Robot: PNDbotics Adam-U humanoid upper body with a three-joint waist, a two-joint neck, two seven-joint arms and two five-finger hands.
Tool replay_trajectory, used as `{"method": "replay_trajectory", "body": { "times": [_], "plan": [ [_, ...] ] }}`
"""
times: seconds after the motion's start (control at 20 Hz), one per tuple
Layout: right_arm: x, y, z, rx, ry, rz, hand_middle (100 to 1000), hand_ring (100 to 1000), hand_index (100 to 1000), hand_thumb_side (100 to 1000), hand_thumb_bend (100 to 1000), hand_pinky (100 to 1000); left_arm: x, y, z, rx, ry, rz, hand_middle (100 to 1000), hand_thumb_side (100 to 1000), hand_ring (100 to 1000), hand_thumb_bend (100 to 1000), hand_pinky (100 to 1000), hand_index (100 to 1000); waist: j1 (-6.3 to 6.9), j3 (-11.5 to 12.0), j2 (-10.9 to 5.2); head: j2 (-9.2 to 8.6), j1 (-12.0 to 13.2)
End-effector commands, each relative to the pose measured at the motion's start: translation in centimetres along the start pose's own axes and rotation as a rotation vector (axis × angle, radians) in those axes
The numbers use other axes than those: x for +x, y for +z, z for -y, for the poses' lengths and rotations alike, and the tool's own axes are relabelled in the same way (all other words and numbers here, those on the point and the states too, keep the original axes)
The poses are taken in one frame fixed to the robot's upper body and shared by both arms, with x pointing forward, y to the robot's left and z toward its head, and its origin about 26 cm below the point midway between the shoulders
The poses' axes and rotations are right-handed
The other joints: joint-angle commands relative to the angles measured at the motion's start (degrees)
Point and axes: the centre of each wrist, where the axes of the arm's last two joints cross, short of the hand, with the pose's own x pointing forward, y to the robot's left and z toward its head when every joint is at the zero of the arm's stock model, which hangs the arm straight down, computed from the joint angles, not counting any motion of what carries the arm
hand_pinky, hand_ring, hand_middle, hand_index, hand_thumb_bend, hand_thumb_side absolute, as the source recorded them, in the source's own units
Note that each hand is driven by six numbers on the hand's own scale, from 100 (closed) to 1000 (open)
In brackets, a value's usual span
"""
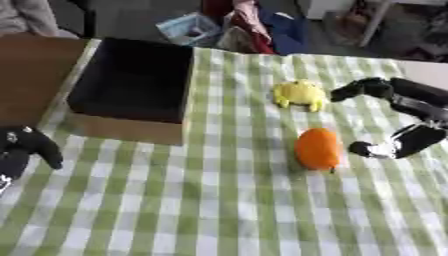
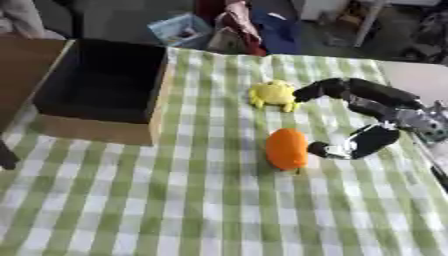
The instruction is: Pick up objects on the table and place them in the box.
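Note:
An open cardboard box [image 1: 122,127] with a dark inside stands at the table's left on the green checked cloth. A yellow soft toy [image 1: 300,94] lies right of it, and an orange rounded object [image 1: 318,148] lies nearer me. My right hand [image 2: 404,116] comes in from the right, open and spread. Its fingers [image 2: 319,89] reach to the yellow toy's right side, and its thumb [image 2: 348,145] sits just right of the orange object. It holds nothing. My left hand [image 1: 26,143] shows at the left edge, below the box.
A brown wooden surface [image 1: 31,75] borders the cloth at the left. Bags and clutter [image 1: 236,27] lie on the floor past the far edge. A pale surface [image 1: 429,70] meets the cloth at the right.

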Motion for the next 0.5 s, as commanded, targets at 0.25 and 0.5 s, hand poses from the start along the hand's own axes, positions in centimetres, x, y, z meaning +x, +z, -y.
{"method": "replay_trajectory", "body": {
  "times": [0.25,0.5],
  "plan": [
    [-1.5,0.2,0.4,0.049,0.026,-0.049,807,834,946,584,392,843,0.5,-0.1,-0.5,-0.017,-0.028,0.004,549,714,540,100,634,695,0.13,0.1,-0.93,0.52,-0.3],
    [-2.3,-0.2,-0.4,0.065,0.009,-0.068,806,833,945,598,378,843,0.5,-0.1,-0.5,-0.018,-0.029,0.005,549,713,540,100,634,695,0.15,0.2,-0.89,0.53,-0.3]
  ]
}}
